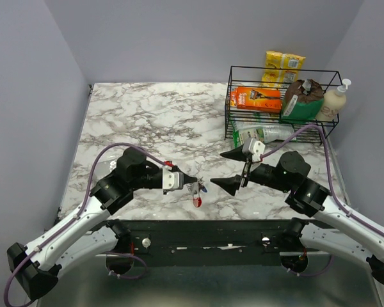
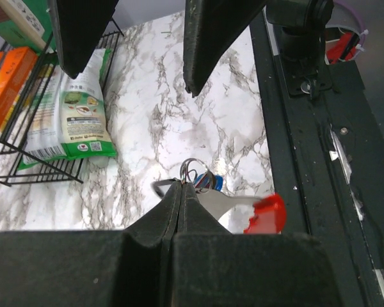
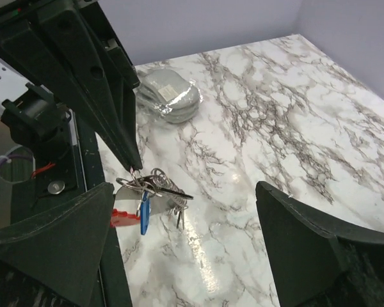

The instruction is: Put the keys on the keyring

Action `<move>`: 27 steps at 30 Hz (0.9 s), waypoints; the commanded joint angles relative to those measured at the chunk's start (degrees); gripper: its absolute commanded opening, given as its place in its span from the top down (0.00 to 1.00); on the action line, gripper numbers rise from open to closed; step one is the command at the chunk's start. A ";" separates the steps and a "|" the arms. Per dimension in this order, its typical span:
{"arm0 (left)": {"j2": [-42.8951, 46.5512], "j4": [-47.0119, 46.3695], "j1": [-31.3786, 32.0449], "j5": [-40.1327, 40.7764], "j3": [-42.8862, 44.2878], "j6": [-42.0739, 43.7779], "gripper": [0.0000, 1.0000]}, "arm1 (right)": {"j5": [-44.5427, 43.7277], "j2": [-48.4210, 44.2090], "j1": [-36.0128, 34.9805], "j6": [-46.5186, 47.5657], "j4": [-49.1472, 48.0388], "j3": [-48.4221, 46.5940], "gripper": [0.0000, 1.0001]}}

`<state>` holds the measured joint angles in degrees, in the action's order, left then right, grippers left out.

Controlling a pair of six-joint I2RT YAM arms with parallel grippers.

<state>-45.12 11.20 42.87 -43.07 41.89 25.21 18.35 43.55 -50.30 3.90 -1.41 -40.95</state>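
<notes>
My left gripper (image 1: 191,181) is shut on a thin wire ring at the top of the bunch of keys (image 1: 199,187) and holds it well above the marble near the front edge. In the right wrist view the keys (image 3: 159,185) hang from its tip, with a blue-headed key (image 3: 144,211) and dark thin pieces. The red keyring (image 1: 196,202) hangs lowest, joined by a flat silvery piece; it also shows in the left wrist view (image 2: 267,214) and the right wrist view (image 3: 121,218). My right gripper (image 1: 230,170) is wide open and empty, just right of the bunch.
A black wire basket (image 1: 229,102) at the back right holds an orange pack (image 1: 256,99), a green bag (image 1: 302,101) and a soap bottle (image 1: 335,101). A plastic pouch (image 1: 262,133) lies in its lower tier. A silvery pouch (image 3: 168,96) lies on the marble. A black rail (image 1: 205,230) runs along the near edge.
</notes>
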 commanded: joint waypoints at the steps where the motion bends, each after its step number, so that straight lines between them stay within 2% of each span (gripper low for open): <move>1: 3.72 -5.31 0.19 -0.79 -1.28 2.91 1.00 | 3.61 -0.57 -0.23 1.02 -1.58 0.43 0.15; 5: 4.87 -6.37 0.19 -1.14 -2.16 2.91 1.00 | 10.90 1.01 -0.23 1.63 -1.49 -0.18 0.27; 10: 5.22 -6.98 0.19 -1.23 -2.43 2.04 1.00 | 15.66 4.26 -0.32 1.81 -0.70 -1.15 0.44; 20: 5.66 -7.51 0.19 -2.46 -2.08 2.03 1.00 | 15.67 6.46 -0.32 2.87 -0.61 -0.89 0.52; 27: 5.92 -7.16 0.19 -2.72 -1.55 2.03 1.00 | 15.31 8.13 -0.32 3.13 -0.44 -0.97 0.50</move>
<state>-40.38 6.44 42.87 -43.72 39.35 26.79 32.86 50.81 -50.30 6.11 -1.91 -40.95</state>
